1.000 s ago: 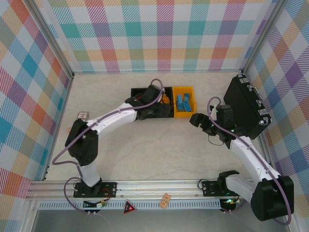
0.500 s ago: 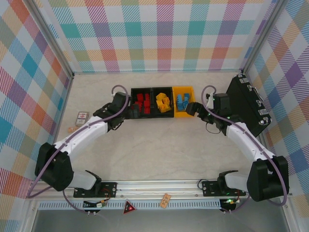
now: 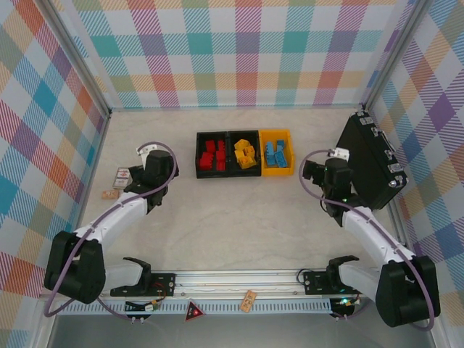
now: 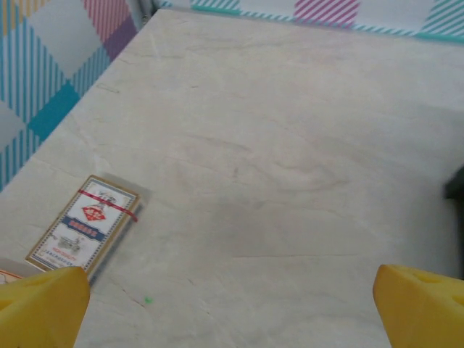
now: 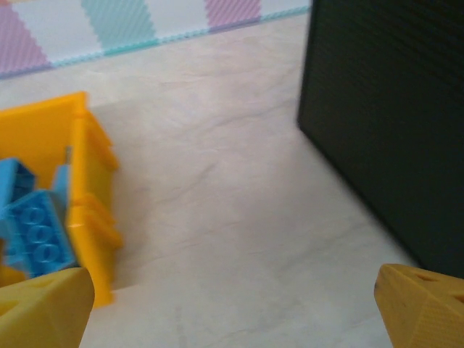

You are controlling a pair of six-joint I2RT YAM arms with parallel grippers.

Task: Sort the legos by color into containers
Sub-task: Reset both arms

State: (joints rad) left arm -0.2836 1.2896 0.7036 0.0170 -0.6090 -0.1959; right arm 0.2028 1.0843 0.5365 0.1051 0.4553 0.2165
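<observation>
Left end effector [image 4: 232, 312] and right end effector [image 5: 232, 310] both gape wide, holding nothing; my left hangs near the counter's [image 3: 239, 217] left edge by a card deck [image 4: 85, 226]; my right hangs beside the case [image 3: 370, 163] at the right edge; legos [image 3: 212, 156] lie colour-sorted in three bins [image 3: 292, 156] toward the far edge.

A black hard case [image 3: 370, 161] stands at the table's [image 3: 239, 217] right edge; two small printed cards [image 3: 122, 175] lie far left.
</observation>
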